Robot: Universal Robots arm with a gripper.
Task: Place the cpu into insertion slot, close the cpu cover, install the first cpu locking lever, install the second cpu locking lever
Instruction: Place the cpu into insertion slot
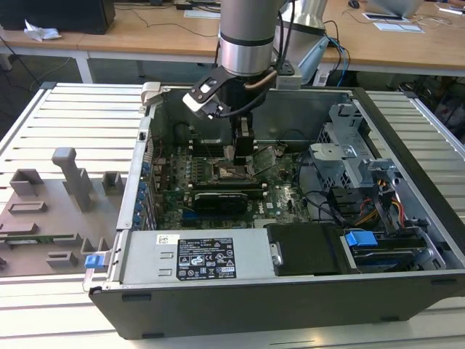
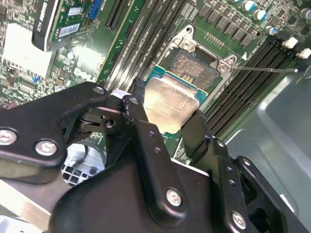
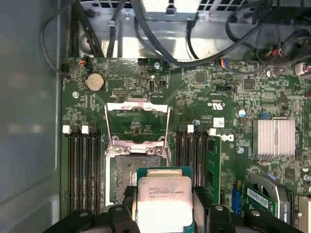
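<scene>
Slatted metal surface [image 1: 73, 109] underneath everything, wooden desks beyond. On it, an open computer case [image 1: 407, 138], with a green motherboard [image 3: 228, 92] across its floor. Well apart from the insertion slot [image 3: 127, 175], along the case's near wall in the exterior view, a boxy power supply [image 1: 167, 251].

Directly over the insertion slot, the black claw [image 3: 165, 209], narrowed to chip width and clamped on two opposite edges of the cpu [image 3: 165, 201], silvery lid up. Hangs low over the slot and overlaps part of it. Seemingly not seated, with the dark contact field bare on the side toward the cpu cover [image 3: 137, 104]. Cover flipped up off the slot, on the side away from the claw. Thin locking lever [image 2: 265, 69] swung clear, out past a slot corner.

To do this step well: square the chip's edges to the slot rim, hold it level, lower straight down with no sliding across the contacts, and release only once flat.

Print on the cpu lid, on a white label [image 1: 207, 258] on the power supply and on small board stickers; left unread.
</scene>
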